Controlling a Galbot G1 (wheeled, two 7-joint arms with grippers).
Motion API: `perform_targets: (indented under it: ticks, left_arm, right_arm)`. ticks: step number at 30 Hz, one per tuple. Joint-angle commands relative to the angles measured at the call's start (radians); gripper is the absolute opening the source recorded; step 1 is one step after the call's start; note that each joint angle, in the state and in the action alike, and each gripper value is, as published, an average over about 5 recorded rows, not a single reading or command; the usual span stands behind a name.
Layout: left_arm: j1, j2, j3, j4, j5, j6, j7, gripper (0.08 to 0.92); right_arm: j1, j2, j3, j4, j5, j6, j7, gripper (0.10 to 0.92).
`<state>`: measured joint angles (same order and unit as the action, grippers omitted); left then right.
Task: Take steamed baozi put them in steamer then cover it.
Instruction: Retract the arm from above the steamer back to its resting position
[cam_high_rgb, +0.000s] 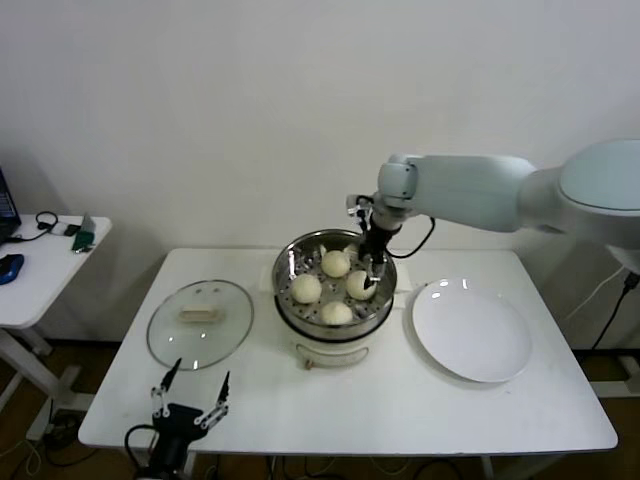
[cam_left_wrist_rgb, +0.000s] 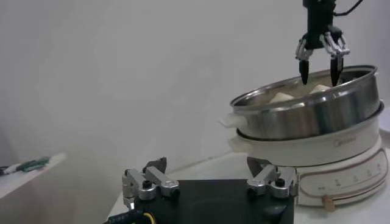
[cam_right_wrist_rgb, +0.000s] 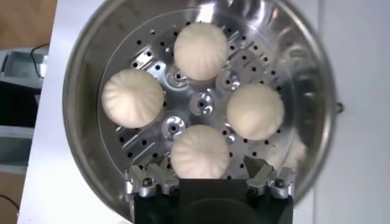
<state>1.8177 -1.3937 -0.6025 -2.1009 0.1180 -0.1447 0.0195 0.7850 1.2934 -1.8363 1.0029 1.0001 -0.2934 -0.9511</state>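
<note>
- We see four steamed baozi resting on the perforated floor of the steamer, spaced around its centre and not touching one another.
- The steamer sits on a white cooker base at the middle of the white table.
- Our right gripper hangs straight down over the basket, just above the bun nearest the plate side; its jaws stand apart and hold nothing. From the left wrist view, its dark fingertips poise at the basket's rim line.
- Our left gripper waits raised at the table's front edge, jaws spread wide and empty.
- The glass lid lies flat on the table to the steamer's left, off the basket.
- A bare white plate lies to the steamer's right.
</note>
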Motion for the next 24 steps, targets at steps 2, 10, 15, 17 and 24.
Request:
perform_targets:
  ticks: [2,10,15,17,24]
  left_arm:
    - [-0.017,0.002,-0.005,0.001,0.003,0.002,-0.017,0.823]
    - [-0.054,0.001,-0.014,-0.001,0.010,0.020,-0.016,0.823]
    - [-0.076,-0.004,-0.008,-0.011,0.019,0.034,-0.019,0.823]
    - [-0.084,-0.004,-0.008,-0.012,0.023,0.037,-0.020,0.823]
    - [-0.115,-0.020,-0.011,-0.011,0.050,0.035,-0.026,0.823]
  right_arm:
    - [0.068,-0.214,0.106,0.132,0.002,0.084,0.147,0.823]
    - [-0.055,-0.519,0.272,0.390,0.033,0.270,0.627,0.823]
    - [-0.226,-0.695,0.438,0.480,0.012,0.377,0.759,0.823]
    - [-0.309,-0.754,0.520,0.505,-0.007,0.397,0.780,0.823]
    - [-0.866,-0.888,1.084,0.575,-0.102,0.422,0.832,0.823]
